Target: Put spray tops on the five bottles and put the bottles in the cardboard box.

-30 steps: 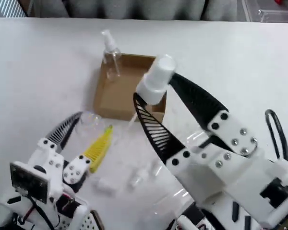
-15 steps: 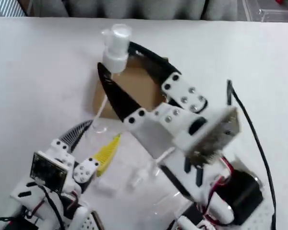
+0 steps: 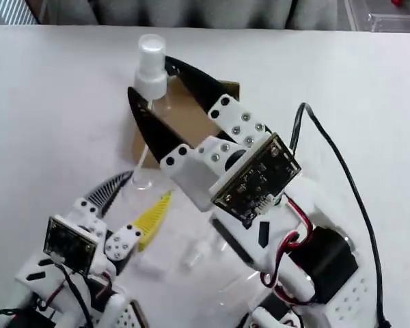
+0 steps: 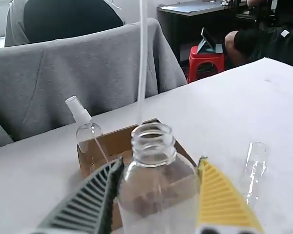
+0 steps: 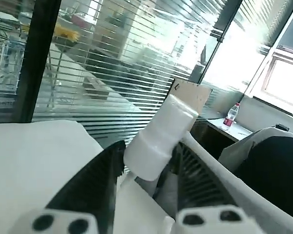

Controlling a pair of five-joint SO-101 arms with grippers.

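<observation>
My left gripper (image 3: 131,198) is shut on an upright clear bottle (image 4: 155,183), held between its grey and yellow fingers, the neck uncapped. My right gripper (image 3: 152,78) is shut on a white spray top (image 3: 151,67), raised above that bottle. The spray top's thin tube (image 4: 142,63) hangs straight down to the bottle's mouth. In the right wrist view the spray top (image 5: 161,136) sits between the black fingers. Behind stands the cardboard box (image 3: 191,119) with one capped bottle (image 4: 87,130) at its far edge.
Another clear bottle (image 4: 254,165) lies on the table beside the held one. Loose spray parts (image 3: 191,257) and a small white piece (image 3: 150,264) lie near the front between the arms. A black cable (image 3: 342,171) loops to the right of the right arm.
The right arm swung left with the spray top, from over the box's front right corner to above the held bottle. The left arm shifted slightly.
</observation>
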